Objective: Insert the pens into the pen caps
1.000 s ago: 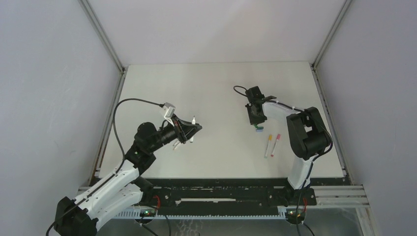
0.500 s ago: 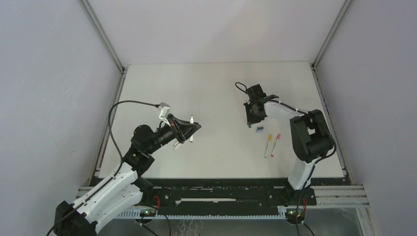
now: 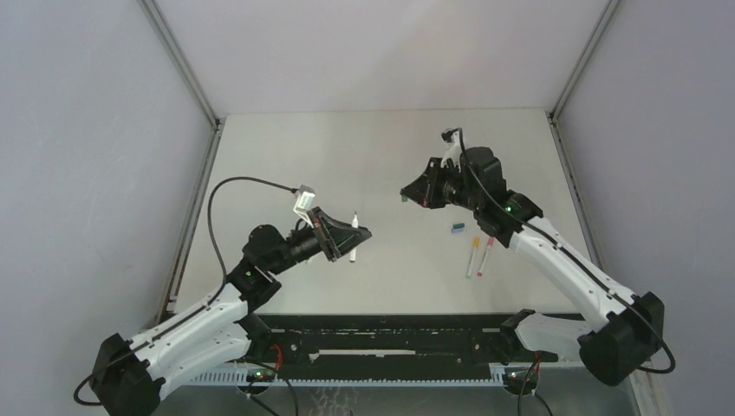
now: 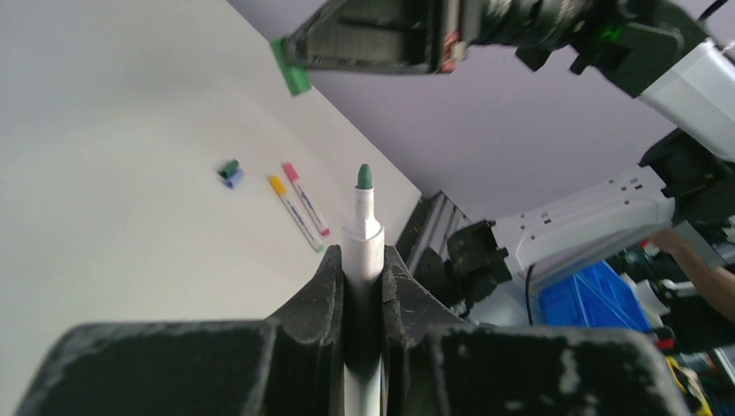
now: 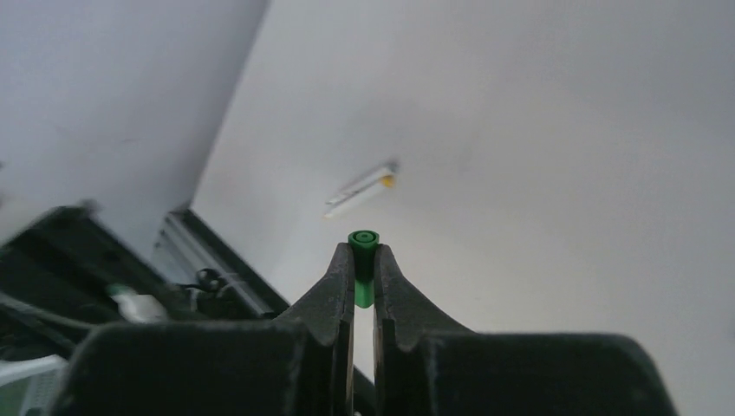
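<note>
My left gripper (image 3: 355,234) is shut on a white pen (image 3: 354,227) and holds it above the table, its green tip (image 4: 364,177) pointing out past the fingertips (image 4: 362,256). My right gripper (image 3: 406,194) is shut on the green cap (image 5: 364,245), raised off the table and facing the left gripper. That cap also shows in the left wrist view (image 4: 292,75), up and left of the pen tip and apart from it. A blue cap (image 3: 457,228) lies on the table. Two pens, one with a yellow cap (image 3: 473,256) and one with a pink cap (image 3: 486,253), lie side by side near it.
Another white pen (image 5: 360,190) lies on the table below the left arm, seen in the right wrist view. The grey enclosure walls (image 3: 104,130) stand on both sides. The black rail (image 3: 390,334) runs along the near edge.
My right gripper has risen from the table by the caps with the green cap in it and swung left to face the left gripper. My left gripper has moved slightly right with the pen.
</note>
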{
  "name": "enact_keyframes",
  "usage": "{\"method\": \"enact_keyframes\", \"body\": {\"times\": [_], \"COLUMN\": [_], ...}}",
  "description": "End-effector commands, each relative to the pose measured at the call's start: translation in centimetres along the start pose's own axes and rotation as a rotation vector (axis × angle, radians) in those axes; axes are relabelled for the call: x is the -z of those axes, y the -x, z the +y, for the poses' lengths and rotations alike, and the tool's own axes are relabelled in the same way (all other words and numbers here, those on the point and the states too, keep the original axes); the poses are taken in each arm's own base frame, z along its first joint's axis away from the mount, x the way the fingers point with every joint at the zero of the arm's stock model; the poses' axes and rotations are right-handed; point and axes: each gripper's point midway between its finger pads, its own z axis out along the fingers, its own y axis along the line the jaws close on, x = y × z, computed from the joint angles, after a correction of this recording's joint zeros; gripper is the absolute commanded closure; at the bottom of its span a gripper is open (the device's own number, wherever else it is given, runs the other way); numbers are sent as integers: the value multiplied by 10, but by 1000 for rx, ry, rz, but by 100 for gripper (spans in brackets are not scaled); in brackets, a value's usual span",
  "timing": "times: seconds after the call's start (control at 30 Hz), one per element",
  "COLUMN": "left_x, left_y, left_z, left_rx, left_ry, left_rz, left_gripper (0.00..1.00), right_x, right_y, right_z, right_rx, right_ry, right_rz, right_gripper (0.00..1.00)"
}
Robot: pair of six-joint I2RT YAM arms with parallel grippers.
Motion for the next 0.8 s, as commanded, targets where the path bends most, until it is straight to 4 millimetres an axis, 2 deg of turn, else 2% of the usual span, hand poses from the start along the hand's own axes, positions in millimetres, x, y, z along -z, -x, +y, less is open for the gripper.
{"method": "enact_keyframes", "body": {"times": [0.0,0.23,0.57,0.77], "left_x": [-16,-26,-29,-30], "left_y": [13,4,1,1], "left_z": [-33,-53,-57,-57], "left_rx": [-18,-34,-32,-29], "left_ry": [-92,-153,-166,-164], "left_rz": [-16,34,50,49], "left_gripper": [100,100,100,100], "right_x": [17,31,35,35], "right_y": [17,16,7,1], "right_z": [56,94,122,130], "right_rx": [-105,-138,-117,-105], "right_ry": [183,310,405,431], "right_rz": [-120,-160,-134,-116], "right_gripper": [100,100,100,100]}}
